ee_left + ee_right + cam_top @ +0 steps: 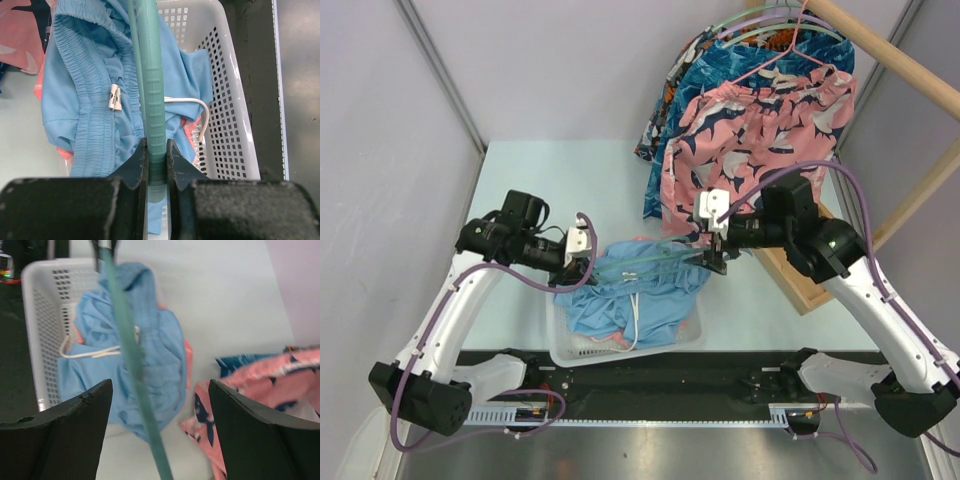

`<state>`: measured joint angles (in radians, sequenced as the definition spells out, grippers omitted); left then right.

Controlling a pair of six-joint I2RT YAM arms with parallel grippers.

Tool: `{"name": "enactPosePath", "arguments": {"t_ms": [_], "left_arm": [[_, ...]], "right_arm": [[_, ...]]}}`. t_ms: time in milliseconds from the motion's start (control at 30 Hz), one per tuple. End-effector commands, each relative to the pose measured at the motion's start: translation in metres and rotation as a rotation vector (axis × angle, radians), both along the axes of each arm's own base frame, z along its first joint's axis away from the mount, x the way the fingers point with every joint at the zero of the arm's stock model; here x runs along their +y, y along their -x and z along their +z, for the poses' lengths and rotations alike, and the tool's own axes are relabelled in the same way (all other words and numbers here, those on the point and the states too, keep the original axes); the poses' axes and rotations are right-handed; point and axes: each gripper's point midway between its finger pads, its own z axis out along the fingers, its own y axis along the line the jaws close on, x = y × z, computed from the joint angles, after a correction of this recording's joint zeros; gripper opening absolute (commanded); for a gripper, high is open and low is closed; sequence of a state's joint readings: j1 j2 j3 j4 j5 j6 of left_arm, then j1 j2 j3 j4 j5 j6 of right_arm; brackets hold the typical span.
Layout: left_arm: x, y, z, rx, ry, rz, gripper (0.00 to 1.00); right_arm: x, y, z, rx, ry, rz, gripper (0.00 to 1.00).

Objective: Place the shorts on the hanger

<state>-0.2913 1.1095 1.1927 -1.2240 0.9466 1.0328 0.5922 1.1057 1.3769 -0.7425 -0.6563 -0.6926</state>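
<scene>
The light blue shorts point(638, 295) lie bunched over the white basket point(560, 350), waistband point(85, 100) up and white drawstring point(197, 105) loose. The mint-green hanger point(650, 262) runs across them between my two grippers. My left gripper point(578, 262) is shut on one end of the hanger's bar point(152, 85), which is pinched between the fingers of this gripper point(156, 150). My right gripper point(718, 250) is open at the other end. In the right wrist view the hanger point(131, 350) crosses the wide gap of that gripper point(160, 385), touching neither finger. No fold of the shorts point(160, 350) hangs over the hanger's far part.
Pink shark-print shorts point(760, 135) hang on a thin pink hanger from the wooden rail point(885, 50) at back right, just beyond my right gripper, with blue patterned garments point(720, 65) behind. A wooden base point(802, 285) lies under my right arm. Salmon fabric point(610, 340) peeks from the basket.
</scene>
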Motion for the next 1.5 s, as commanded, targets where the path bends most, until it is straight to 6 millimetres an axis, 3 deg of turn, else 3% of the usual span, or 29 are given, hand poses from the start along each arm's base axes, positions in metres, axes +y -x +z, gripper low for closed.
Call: {"name": "enactPosePath", "arguments": {"t_ms": [0,167,267,467,533,633,667,700,767,867,900,1033,1200,1333,1467], "left_arm": [[-0.011,-0.006,0.012,-0.02,0.078,-0.03,0.0],[-0.015,-0.006,0.012,-0.014,0.089,-0.047,0.0],[-0.014,-0.006,0.01,-0.032,0.082,-0.058,0.0],[-0.014,-0.009,0.013,-0.078,0.088,-0.048,0.0],[-0.014,-0.01,0.014,-0.085,0.087,-0.042,0.0],[-0.014,-0.012,0.015,-0.104,0.086,-0.027,0.0],[-0.014,-0.013,0.015,-0.108,0.086,-0.023,0.0],[-0.014,-0.012,0.017,-0.116,0.089,-0.022,0.0],[-0.014,-0.011,0.018,-0.114,0.091,-0.013,0.01],[-0.012,-0.009,0.02,-0.115,0.088,0.013,0.16],[-0.009,-0.011,0.018,-0.12,0.07,0.038,0.32],[0.006,-0.033,0.019,-0.125,0.042,0.231,0.54],[0.04,-0.061,0.027,-0.058,0.079,0.451,0.59],[0.06,-0.072,0.01,-0.035,-0.001,0.542,0.58],[0.066,-0.074,-0.01,-0.045,-0.049,0.548,0.61]], "right_arm": [[0.026,0.039,0.03,-0.046,-0.072,0.144,0.82],[0.04,0.032,0.035,-0.045,-0.101,0.133,0.79],[0.044,0.027,0.04,-0.059,-0.116,0.129,0.72],[0.049,0.023,0.03,-0.068,-0.081,0.154,0.53],[0.05,0.023,0.029,-0.069,-0.077,0.164,0.45],[0.05,0.023,0.03,-0.083,-0.073,0.172,0.24],[0.05,0.022,0.03,-0.093,-0.069,0.17,0.04],[0.049,0.022,0.031,-0.104,-0.067,0.172,0.0],[0.048,0.021,0.032,-0.121,-0.061,0.173,0.0],[0.046,0.022,0.036,-0.136,-0.051,0.181,0.0],[0.046,0.024,0.037,-0.136,-0.048,0.187,0.0],[0.039,0.03,0.029,-0.112,0.004,0.198,0.0],[0.031,0.032,0.023,-0.112,0.056,0.183,0.0],[0.03,0.033,0.022,-0.096,0.082,0.178,0.0],[0.04,0.029,0.012,-0.102,0.129,0.148,0.0]]}}
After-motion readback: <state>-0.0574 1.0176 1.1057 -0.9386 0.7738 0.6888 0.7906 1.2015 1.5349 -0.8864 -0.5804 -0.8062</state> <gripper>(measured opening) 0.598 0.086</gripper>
